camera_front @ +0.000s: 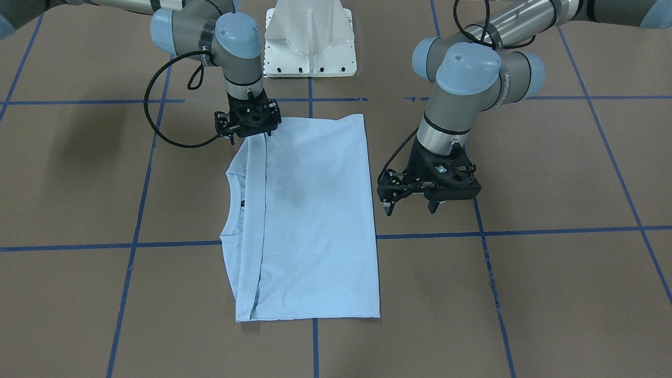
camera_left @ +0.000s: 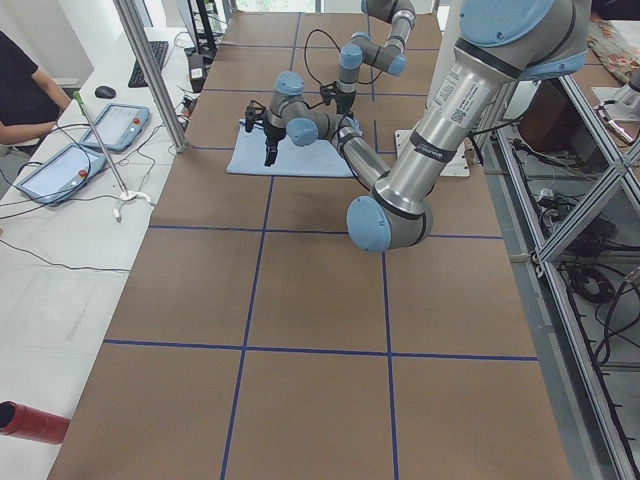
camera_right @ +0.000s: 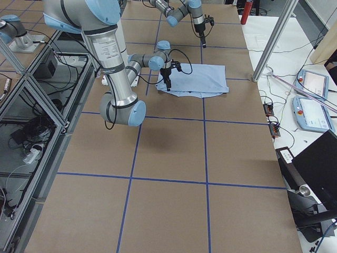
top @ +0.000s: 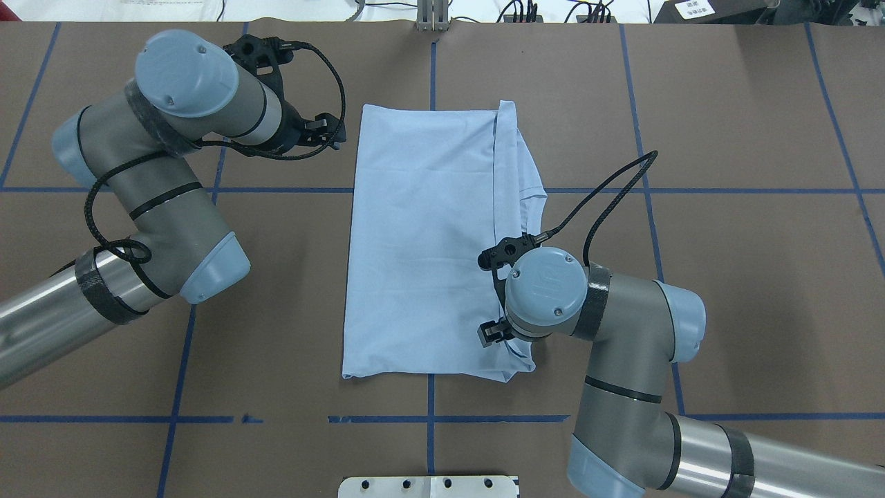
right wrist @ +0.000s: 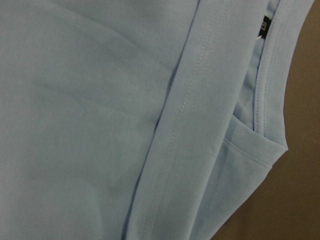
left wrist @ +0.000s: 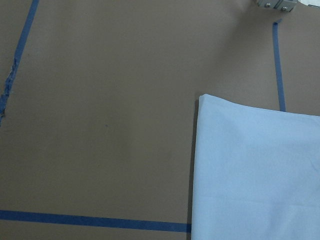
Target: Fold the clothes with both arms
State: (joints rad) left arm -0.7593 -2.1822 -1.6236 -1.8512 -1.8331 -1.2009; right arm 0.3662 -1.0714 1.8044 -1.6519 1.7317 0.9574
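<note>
Exterior front-facing view: the light blue T-shirt (camera_front: 315,210) is laid flat at the middle of the worktop (camera_front: 551,168). It is folded into a long rectangle, and its collar (camera_front: 231,202) is turned toward the end on the robot's right. Just beside the shirt's opposite long edge, the left gripper (camera_front: 410,206) is poised over the brown surface, fingers (camera_front: 387,209) spread with nothing between them. Farther back, the right gripper (camera_front: 253,134) is set on the shirt's corner nearest the robot's edge. Its fingers are open, not clenched on the fabric. Beyond, the white pedestal (camera_front: 310,39) is seen at that edge.
</note>
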